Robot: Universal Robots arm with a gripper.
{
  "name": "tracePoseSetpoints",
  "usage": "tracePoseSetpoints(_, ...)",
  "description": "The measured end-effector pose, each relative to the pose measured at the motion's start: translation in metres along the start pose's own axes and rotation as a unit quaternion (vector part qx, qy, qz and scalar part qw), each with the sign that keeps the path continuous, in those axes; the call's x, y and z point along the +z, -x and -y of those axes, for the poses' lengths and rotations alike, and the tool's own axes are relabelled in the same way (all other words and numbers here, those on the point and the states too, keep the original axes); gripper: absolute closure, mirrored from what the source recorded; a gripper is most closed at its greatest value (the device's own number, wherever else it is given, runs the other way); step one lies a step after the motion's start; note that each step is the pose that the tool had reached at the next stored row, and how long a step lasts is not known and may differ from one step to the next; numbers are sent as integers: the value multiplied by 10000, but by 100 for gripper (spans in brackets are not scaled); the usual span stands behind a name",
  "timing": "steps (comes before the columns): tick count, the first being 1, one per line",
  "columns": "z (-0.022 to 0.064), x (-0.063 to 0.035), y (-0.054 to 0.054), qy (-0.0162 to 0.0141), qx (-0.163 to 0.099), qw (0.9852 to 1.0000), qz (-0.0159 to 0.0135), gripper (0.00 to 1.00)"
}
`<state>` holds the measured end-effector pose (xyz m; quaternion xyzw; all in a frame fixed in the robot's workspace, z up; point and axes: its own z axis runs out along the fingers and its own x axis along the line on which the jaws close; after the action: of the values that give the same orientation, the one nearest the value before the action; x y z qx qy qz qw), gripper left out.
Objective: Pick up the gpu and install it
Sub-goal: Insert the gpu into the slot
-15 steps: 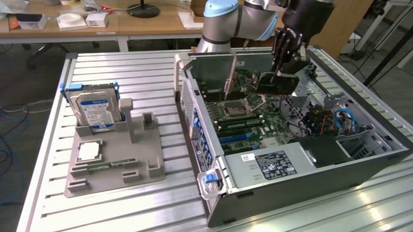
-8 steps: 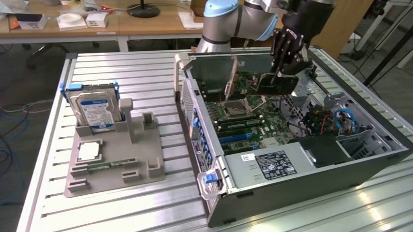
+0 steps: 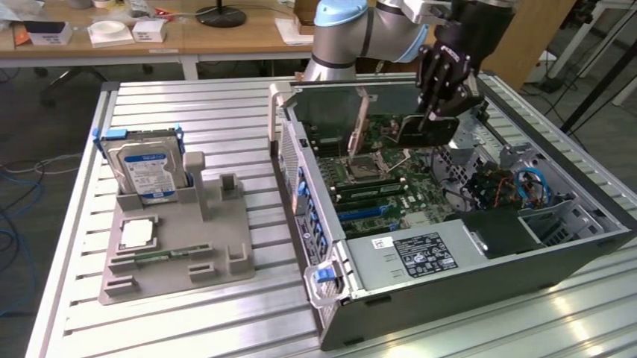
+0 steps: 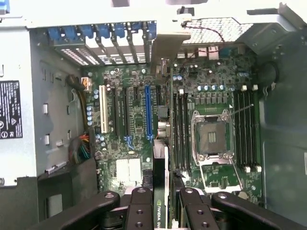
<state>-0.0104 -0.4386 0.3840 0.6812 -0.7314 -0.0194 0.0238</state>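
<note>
The gpu [image 3: 423, 130] is a black flat card, and my gripper [image 3: 439, 112] is shut on it above the open computer case [image 3: 329, 313]. It hangs over the green motherboard [image 3: 383, 183]. In the wrist view the gpu [image 4: 161, 177] appears edge-on between my black fingers [image 4: 139, 208], its silver bracket [image 4: 165, 48] toward the case's rear wall. It runs alongside the blue expansion slot [image 4: 148, 112], on the side nearer the processor socket [image 4: 212, 136]. Whether its edge touches the board I cannot tell.
A grey holder [image 3: 224, 257] on the slatted metal table carries a silver hard drive [image 3: 148, 170], a processor chip [image 3: 137, 234] and a narrow memory stick [image 3: 164, 254]. Inside the case are a power supply [image 3: 418, 253], cables [image 3: 527, 186] and blue clips along the rear wall [image 4: 103, 32].
</note>
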Motion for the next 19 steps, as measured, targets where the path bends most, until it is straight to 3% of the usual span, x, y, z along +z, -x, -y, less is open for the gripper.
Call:
tracePoseSetpoints(11,0,5,1,-5,-94,10000,-5,74)
tracePoseSetpoints(19,-18,131,-46,-26,-93,10000,-3,74)
